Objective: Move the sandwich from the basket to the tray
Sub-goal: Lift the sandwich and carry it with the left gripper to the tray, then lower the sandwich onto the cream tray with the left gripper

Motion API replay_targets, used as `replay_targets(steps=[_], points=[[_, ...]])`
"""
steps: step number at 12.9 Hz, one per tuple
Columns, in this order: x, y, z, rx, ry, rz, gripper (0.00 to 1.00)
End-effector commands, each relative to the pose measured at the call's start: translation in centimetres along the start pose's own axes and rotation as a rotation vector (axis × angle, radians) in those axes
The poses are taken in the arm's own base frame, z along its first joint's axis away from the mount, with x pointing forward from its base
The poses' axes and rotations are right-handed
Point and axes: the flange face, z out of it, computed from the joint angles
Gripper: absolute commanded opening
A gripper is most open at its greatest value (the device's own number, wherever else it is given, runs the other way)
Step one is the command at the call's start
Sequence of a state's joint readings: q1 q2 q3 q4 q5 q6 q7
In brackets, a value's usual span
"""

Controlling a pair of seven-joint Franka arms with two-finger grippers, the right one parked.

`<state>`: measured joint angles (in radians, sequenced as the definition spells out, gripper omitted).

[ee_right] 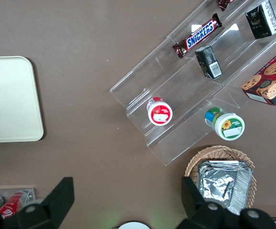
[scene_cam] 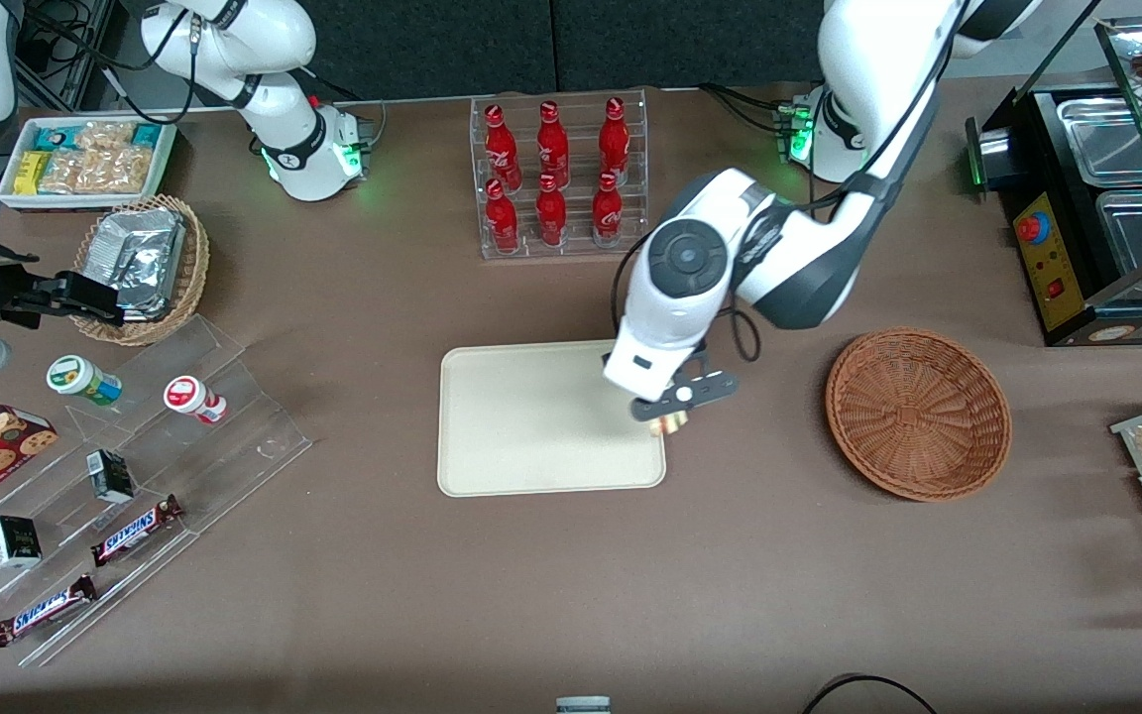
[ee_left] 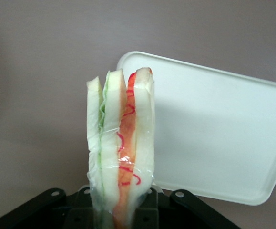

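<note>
Hanging over the tray's (scene_cam: pixel 531 416) edge on the working arm's side, the gripper (scene_cam: pixel 672 420) shows in the front view with the sandwich (scene_cam: pixel 671 426) peeking out beneath it, pinched between the fingers and lifted off the table. Beside the tray, toward the working arm's end of the table, the basket (scene_cam: pixel 918 412) sits with nothing in it. Farther from the front camera than the tray stands a clear rack of red cola bottles (scene_cam: pixel 555 178). Toward the parked arm's end from the tray lie a stepped clear display stand (scene_cam: pixel 135 466) with Snickers bars (scene_cam: pixel 135 531), and a tan wicker basket (scene_cam: pixel 147 266) of foil packets.

From the left wrist view, the sandwich (ee_left: pixel 123 148) stands upright on its end, wrapped in clear film, with white bread, a green layer and a red layer along the cut edge. Its base is clamped in the gripper (ee_left: pixel 121 210), whose black body shows around it. The tray (ee_left: pixel 214 138) lies below, with one rounded corner just beside the sandwich's tip.

From the right wrist view, the tray's (ee_right: pixel 9 100) corner rests on the brown table, well apart from the display stand (ee_right: pixel 195 95).
</note>
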<state>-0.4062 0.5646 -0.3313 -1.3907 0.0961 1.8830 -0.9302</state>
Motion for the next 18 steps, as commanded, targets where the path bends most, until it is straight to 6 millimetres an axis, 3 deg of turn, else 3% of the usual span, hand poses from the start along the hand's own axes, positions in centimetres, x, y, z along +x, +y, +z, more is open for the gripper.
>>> replay_targets(steps=[1, 5, 10, 15, 16, 17, 18], points=[[0.2, 4.5, 2.4, -0.023, 0.004, 0.122, 0.08], [-2.0, 8.5, 8.2, -0.035, 0.058, 0.195, 0.08], [-2.0, 9.6, 15.1, -0.003, 0.04, 0.236, 0.09], [-2.6, 10.8, 17.8, -0.017, 0.077, 0.277, 0.15], [-2.7, 10.8, 17.9, -0.016, 0.076, 0.275, 0.23], [-2.7, 10.8, 17.8, -0.018, 0.076, 0.275, 0.49], [-2.7, 10.9, 17.6, -0.018, 0.077, 0.273, 0.95]])
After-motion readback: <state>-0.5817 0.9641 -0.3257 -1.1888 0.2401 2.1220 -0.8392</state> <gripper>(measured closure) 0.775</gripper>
